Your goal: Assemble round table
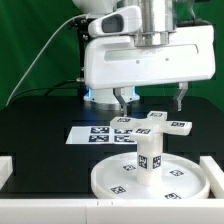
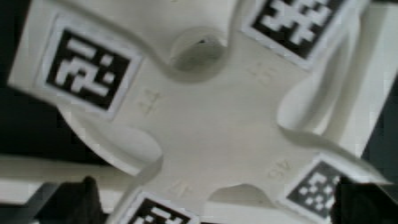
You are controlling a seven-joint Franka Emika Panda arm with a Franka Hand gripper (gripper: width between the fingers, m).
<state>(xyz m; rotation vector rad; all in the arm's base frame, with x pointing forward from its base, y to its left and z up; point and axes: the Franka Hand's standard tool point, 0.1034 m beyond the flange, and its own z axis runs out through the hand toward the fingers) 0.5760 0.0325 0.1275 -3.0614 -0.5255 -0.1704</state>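
Cross-shaped foot piece (image 1: 163,124) lies flat on top of the post (image 1: 149,155), which stands upright in the round disc (image 1: 110,182). Gripper (image 1: 150,99) hovers just above the foot piece, fingers wide, holding nothing. Best to centre over one arm of the cross and descend straight before closing, lest a fingertip nudge it askew.

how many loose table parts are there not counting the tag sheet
3: the round disc nearest the exterior camera, the post upright on it, and the cross-shaped foot on top of the post under the pincer. None looks hidden.

One disc (image 1: 150,180), one post (image 1: 149,153) — one cross-shaped foot (tagged) (image 1: 160,124).
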